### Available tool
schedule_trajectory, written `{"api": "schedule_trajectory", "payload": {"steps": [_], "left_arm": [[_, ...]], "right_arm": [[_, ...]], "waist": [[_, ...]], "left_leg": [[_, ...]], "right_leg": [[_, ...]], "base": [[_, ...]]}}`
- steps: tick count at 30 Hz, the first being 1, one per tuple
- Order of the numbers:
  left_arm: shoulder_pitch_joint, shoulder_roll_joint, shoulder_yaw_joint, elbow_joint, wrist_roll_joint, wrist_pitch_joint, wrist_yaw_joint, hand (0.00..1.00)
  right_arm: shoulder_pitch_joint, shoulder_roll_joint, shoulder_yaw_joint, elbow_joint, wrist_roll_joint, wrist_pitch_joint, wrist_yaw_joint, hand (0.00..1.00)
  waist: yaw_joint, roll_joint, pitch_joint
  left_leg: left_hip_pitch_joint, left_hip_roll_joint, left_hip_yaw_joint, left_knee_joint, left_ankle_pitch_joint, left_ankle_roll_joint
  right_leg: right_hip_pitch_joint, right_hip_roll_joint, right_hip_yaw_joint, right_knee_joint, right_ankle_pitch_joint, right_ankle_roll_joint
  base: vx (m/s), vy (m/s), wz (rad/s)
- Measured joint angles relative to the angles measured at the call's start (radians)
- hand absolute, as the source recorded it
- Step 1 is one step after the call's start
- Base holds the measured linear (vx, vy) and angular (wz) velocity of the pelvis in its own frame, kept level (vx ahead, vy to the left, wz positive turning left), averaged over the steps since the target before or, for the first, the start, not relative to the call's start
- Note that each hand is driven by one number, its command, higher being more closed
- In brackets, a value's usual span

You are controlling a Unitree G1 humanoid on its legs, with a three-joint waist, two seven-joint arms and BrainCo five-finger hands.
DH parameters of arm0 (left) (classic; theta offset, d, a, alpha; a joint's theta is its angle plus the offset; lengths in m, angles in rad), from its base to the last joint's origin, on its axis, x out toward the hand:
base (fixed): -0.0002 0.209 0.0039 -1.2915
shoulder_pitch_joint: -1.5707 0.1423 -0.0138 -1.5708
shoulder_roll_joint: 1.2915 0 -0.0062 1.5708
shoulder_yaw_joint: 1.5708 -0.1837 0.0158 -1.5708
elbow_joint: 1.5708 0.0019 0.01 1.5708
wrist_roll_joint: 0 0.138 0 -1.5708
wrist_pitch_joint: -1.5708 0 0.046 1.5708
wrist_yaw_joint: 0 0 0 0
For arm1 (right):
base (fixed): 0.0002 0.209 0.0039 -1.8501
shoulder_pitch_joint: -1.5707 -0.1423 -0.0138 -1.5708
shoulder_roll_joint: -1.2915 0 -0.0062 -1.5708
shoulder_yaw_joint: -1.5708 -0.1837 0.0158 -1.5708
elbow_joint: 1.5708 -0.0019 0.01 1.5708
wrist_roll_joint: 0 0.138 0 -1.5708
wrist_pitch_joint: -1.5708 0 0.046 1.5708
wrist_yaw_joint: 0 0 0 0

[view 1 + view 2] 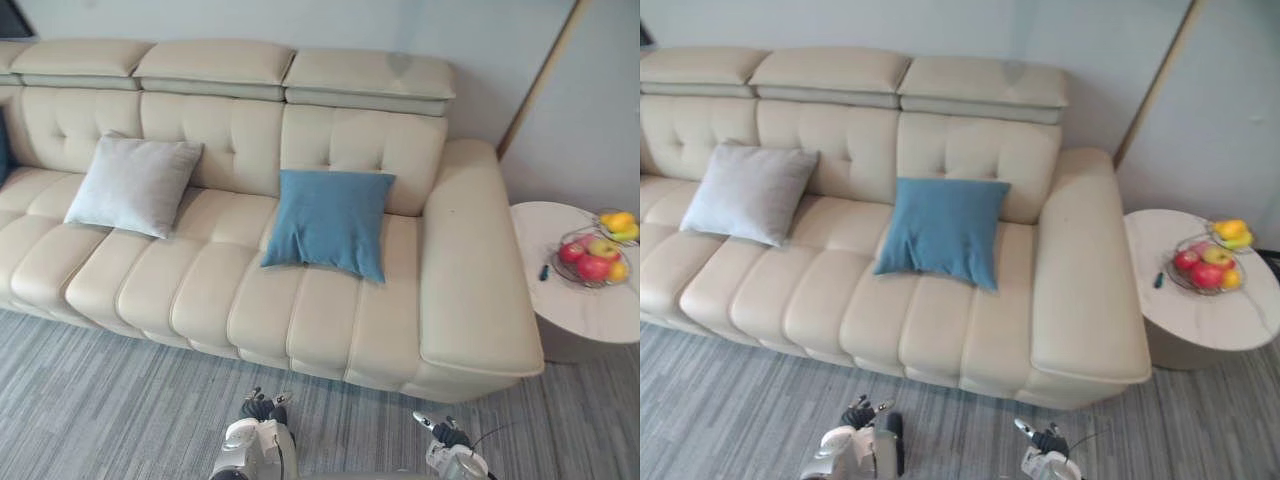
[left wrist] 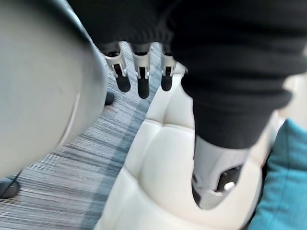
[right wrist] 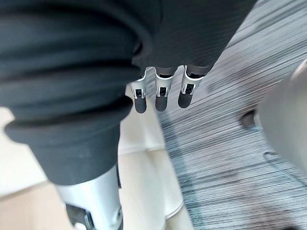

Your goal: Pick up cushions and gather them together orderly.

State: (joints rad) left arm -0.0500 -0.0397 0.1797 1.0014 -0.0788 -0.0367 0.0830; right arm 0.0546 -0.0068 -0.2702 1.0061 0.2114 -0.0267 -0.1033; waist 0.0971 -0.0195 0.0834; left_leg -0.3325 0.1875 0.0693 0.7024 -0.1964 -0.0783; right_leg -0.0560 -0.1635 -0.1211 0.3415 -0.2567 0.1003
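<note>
The cream sofa carries both cushions, well apart: the grey cushion leans on the backrest at the robot's left, and the blue cushion leans nearer the right armrest. A round tabletop beside that armrest holds a fruit basket. The left hand and right hand hang low over the carpet, fingers straight and empty. The left wrist view catches the blue cushion's edge past the seat front, while the right wrist view has the sofa's corner.
</note>
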Motion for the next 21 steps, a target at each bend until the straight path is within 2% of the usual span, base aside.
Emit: {"api": "schedule_trajectory", "payload": {"steps": [1,2,3,5,7,9,11,15,16,21], "left_arm": [[0.008,-0.004,0.0,0.012,-0.001,0.001,-0.001,0.0],[0.027,-0.016,0.0,0.019,-0.001,0.006,-0.001,0.0],[0.024,0.013,-0.003,0.021,-0.001,0.011,0.001,0.0],[0.035,0.03,-0.003,0.023,-0.001,0.016,0.001,0.0],[0.042,0.032,-0.003,0.023,-0.001,0.016,0.001,0.0],[0.055,0.037,-0.003,0.031,-0.001,0.019,0.0,0.0],[0.066,0.047,-0.003,0.032,-0.001,0.02,0.0,0.0],[0.073,0.067,-0.002,0.055,0.0,0.021,0.0,0.0],[0.07,0.066,-0.002,0.065,0.0,0.021,-0.002,0.0],[0.071,0.067,-0.001,0.096,0.008,0.021,-0.002,0.0]], "right_arm": [[0.009,0.003,0.0,0.0,-0.015,0.001,0.003,0.0],[0.006,-0.005,-0.003,-0.005,-0.015,0.004,0.006,0.0],[0.008,0.035,-0.008,0.006,-0.015,0.016,0.011,0.0],[0.009,0.061,-0.045,0.017,-0.015,0.019,0.017,0.0],[0.009,0.063,-0.072,0.033,-0.015,0.018,0.018,0.0],[0.009,0.061,-0.11,0.036,-0.015,0.019,0.023,0.0],[0.01,0.061,-0.123,0.037,-0.014,0.019,0.024,0.0],[0.005,0.055,-0.179,0.065,-0.014,0.019,0.025,0.0],[0.005,0.043,-0.195,0.077,-0.014,0.019,0.025,0.0],[0.018,0.016,-0.239,0.104,-0.013,0.021,0.024,0.0]], "waist": [[-0.005,0.011,-0.014],[-0.016,0.032,-0.037],[-0.03,-0.028,-0.061],[-0.034,-0.05,-0.071],[-0.035,-0.05,-0.072],[-0.036,-0.029,-0.086],[-0.038,-0.025,-0.091],[-0.039,-0.035,-0.102],[-0.04,-0.026,-0.101],[-0.043,-0.015,-0.099]], "left_leg": [[0.027,0.012,0.003,0.014,-0.058,-0.007],[0.065,-0.001,0.006,-0.099,-0.128,-0.031],[0.087,-0.063,0.027,-0.219,-0.089,-0.013],[0.134,-0.1,0.031,-0.329,-0.026,0.007],[0.166,-0.132,0.032,-0.385,-0.001,0.016],[0.191,-0.156,0.034,-0.445,0.03,0.027],[0.209,-0.161,0.034,-0.479,0.048,0.028],[0.269,-0.166,0.031,-0.607,0.123,0.011],[0.29,-0.165,0.028,-0.649,0.149,0.014],[0.342,-0.163,0.027,-0.707,0.175,0.014]], "right_leg": [[0.001,0.003,0.015,-0.017,0.015,0.016],[-0.009,0.013,0.032,-0.038,0.021,0.028],[-0.033,-0.02,0.073,-0.055,0.028,0.025],[-0.014,-0.014,0.077,-0.102,0.054,0.009],[0.019,0.002,0.08,-0.139,0.09,-0.002],[0.033,0.004,0.095,-0.176,0.119,-0.006],[0.042,0.005,0.101,-0.182,0.125,-0.005],[0.051,0.013,0.101,-0.228,0.125,-0.004],[0.056,0.02,0.101,-0.235,0.124,-0.006],[0.09,0.027,0.101,-0.252,0.125,-0.008]], "base": [[-0.09,0.287,-0.31],[-0.06,0.366,-0.15],[-0.04,0.278,-0.02],[-0.04,0.196,0.11],[-0.04,0.142,0.15],[-0.03,0.079,0.07],[0.0,0.007,0.0],[0.02,-0.078,-0.01],[0.03,-0.09,0.02],[0.07,-0.051,-0.03]]}}
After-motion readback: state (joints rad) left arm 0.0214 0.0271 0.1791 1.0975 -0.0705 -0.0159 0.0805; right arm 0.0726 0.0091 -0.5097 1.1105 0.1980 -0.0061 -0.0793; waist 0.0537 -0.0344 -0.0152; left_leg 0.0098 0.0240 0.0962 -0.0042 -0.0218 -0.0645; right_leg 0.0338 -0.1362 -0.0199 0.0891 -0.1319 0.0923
